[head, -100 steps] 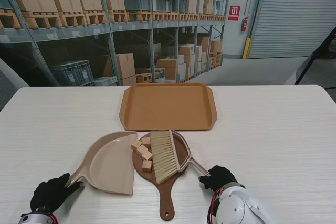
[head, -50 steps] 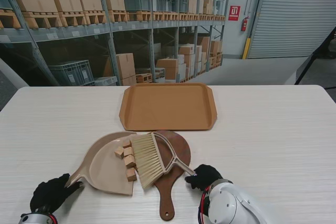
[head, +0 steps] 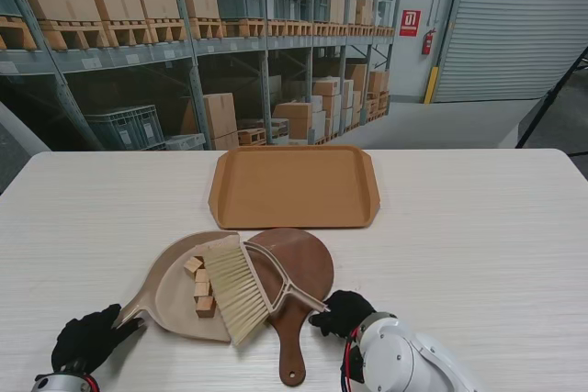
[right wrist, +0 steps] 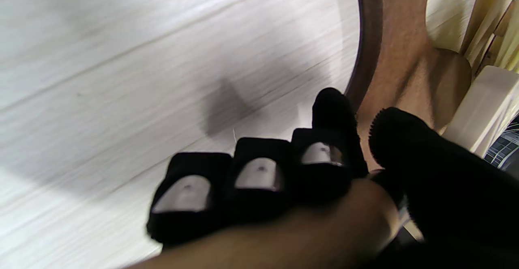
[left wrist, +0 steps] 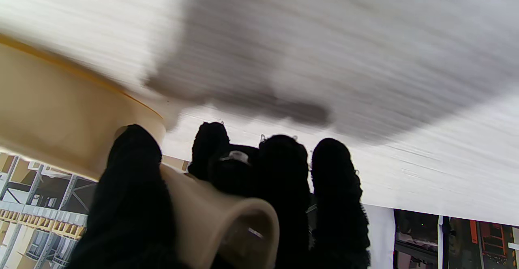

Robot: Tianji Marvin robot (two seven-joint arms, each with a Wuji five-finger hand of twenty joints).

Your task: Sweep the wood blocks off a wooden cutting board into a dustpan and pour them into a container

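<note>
Small pale wooden blocks (head: 197, 286) lie inside the beige plastic dustpan (head: 175, 296), just beside the cream bristle hand brush (head: 237, 289). The round dark wooden cutting board (head: 299, 268) overlaps the pan's lip. The left hand (head: 87, 339) fingers clench the pan's handle; the right hand (head: 342, 312) grasps the brush handle. A flat brown tray (head: 294, 185) sits farther from me on the white surface (head: 478, 227).

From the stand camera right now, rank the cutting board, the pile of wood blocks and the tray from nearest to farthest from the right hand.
1. Cutting board: just left of the right hand, its handle beside it.
2. Wood blocks: farther left, in the dustpan, beyond the brush head.
3. Tray: farthest from me, toward the table's back.
</note>
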